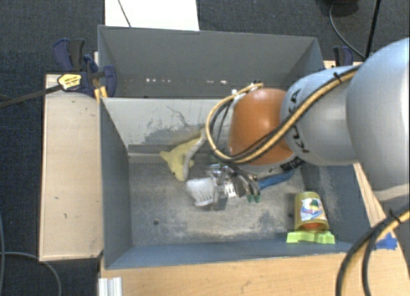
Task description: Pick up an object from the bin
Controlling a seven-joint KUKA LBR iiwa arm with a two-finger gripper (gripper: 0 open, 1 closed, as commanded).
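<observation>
My gripper (pixel 224 187) is low in the middle of the bin, under the arm's orange cover. A white, brush-like thing (pixel 200 190) lies right against its left side on the bin floor. I cannot tell whether the gripper holds it. A pale yellow, soft-looking thing (pixel 179 157) lies just up and left of the gripper, near the back wall. A blue thing (pixel 279 179) sticks out from under the arm to the gripper's right, mostly hidden.
A small yellow-labelled can (pixel 310 211) stands in the bin's front right corner, with a flat green piece (pixel 311 238) in front of it. The arm covers the right middle of the bin.
</observation>
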